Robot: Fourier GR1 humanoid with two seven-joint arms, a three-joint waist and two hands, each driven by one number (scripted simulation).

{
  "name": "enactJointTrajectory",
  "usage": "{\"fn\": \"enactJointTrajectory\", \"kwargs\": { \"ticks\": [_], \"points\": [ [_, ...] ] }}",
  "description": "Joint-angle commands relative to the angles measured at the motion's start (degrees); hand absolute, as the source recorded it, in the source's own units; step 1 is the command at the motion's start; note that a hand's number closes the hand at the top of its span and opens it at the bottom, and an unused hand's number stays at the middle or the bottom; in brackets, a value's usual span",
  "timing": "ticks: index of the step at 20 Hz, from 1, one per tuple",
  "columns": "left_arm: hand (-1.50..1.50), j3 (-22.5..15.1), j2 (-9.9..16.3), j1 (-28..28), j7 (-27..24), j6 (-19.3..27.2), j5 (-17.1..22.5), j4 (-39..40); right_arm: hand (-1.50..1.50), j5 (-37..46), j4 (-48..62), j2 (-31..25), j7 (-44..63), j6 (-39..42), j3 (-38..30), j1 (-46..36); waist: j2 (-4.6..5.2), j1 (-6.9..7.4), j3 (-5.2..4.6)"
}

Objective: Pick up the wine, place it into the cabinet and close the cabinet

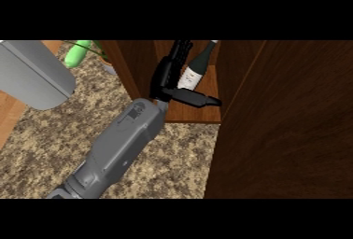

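Note:
The wine bottle [191, 70], dark glass with a white label, stands inside the open wooden cabinet [200, 114] on its shelf, its neck pointing up and right. My left hand [167, 77] reaches into the cabinet just left of the bottle. The fingers lie straight along the bottle's left side. The thumb [200, 99] sticks out to the right below the bottle's base and hides its foot. Nothing curls round the bottle, so the hand is open. My right hand does not show.
The cabinet's open door [289, 121] fills the right side as a tall dark wood panel. A large grey rounded object [34, 74] sits at the upper left, with a green plant [79, 52] behind it. Speckled countertop [48, 140] lies beneath my forearm.

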Motion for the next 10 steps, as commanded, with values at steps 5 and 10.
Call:
{"fn": "enactJointTrajectory", "kwargs": {
  "ticks": [5,10],
  "points": [
    [-1.5,-11.23,-0.41,12.24,10.31,14.8,-0.57,-26.95,-1.5,1.25,-1.54,1.29,0.02,-1.01,2.81,0.68,0.25,-0.24,-0.01],
    [-1.5,-17.5,-0.37,19.97,12.83,24.45,-2.7,-40.89,-1.5,1.49,-3.64,0.81,1.3,-1.83,2.81,1.57,0.12,-0.3,0.0]
  ]
}}
